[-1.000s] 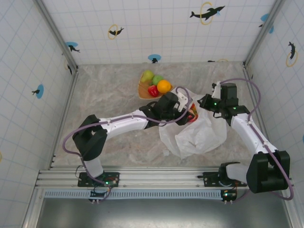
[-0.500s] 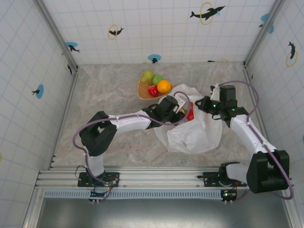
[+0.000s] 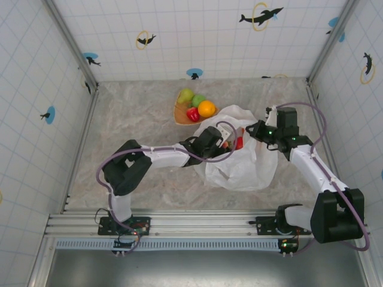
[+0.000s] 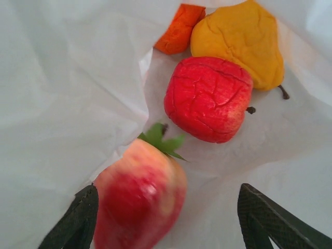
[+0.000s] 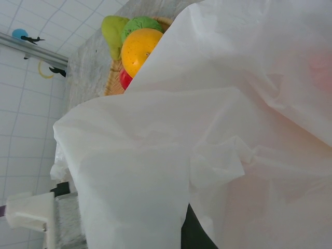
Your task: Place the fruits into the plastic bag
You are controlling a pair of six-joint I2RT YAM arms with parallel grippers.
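Left end effector (image 4: 167,210) is down inside the plastic bag (image 3: 245,164) with its jaws spread wide. Between them sits a red-and-yellow fruit (image 4: 139,202) with a green leafy top. It's blurred, right up against one jaw, with a clear gap to the other, so nothing is gripped there.

Deeper in the bag, on the white film, lies a red apple (image 4: 207,98). A yellow pear (image 4: 241,41) touches its far side, and an orange piece (image 4: 179,28) is half tucked under a fold.

Over to the right end effector (image 3: 257,129): it's closed at the bag's right rim, pinching the film and holding it raised. The bag's mouth gapes toward the left arm. From the right wrist, wrinkled film drapes across most of the view.

On the marbled tabletop (image 3: 131,119), just beyond the bag's far-left edge, is the tan heart-shaped plate (image 3: 178,115). It carries four fruits packed together: a green pear (image 3: 187,94), a round green fruit (image 3: 198,100), an orange (image 3: 207,108) and a red fruit (image 3: 192,113).
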